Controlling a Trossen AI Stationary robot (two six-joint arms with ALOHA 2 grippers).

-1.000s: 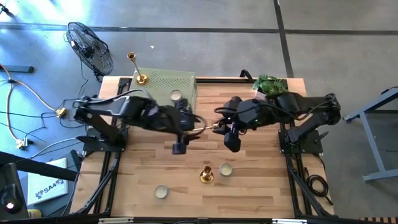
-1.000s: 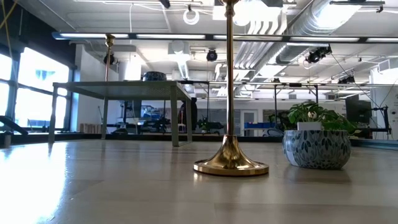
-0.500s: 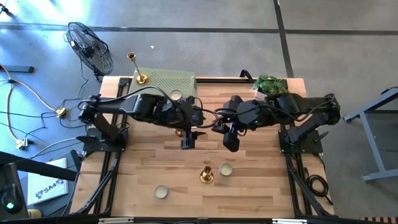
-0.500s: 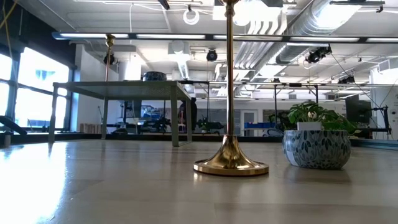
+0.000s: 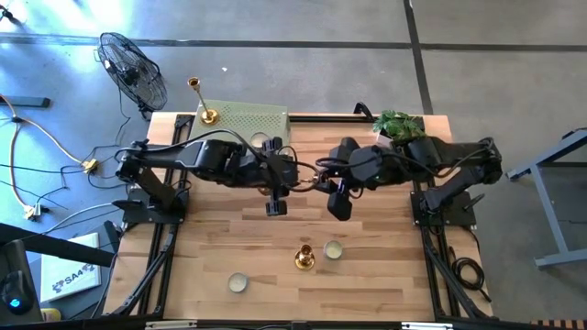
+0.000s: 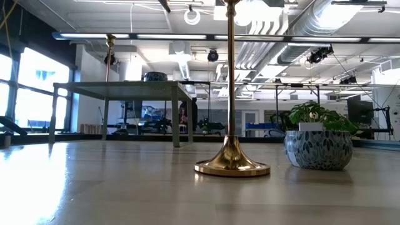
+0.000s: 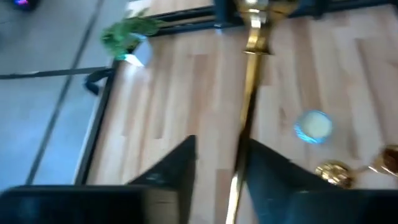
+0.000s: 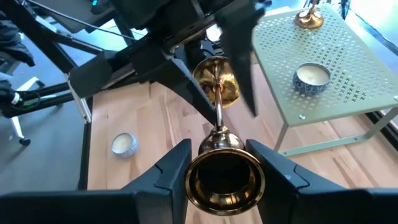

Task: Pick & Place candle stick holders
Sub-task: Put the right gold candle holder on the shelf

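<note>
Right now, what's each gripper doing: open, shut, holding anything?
Left gripper: fingers either side of a candlestick's thin stem; whether it is gripped cannot be told.
Right gripper: closed on the same candlestick, at its flared end.

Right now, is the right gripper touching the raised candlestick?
Touching. The right wrist view shows the right gripper closed on the candlestick at its cup end, a finger pressed against each side. The left gripper straddles its stem.

Both arms reach in over the middle of the table and meet there. The right gripper (image 8: 217,163) is closed, holding something. The left gripper (image 7: 221,165) sits nose to nose with it (fingers still apart).
</note>
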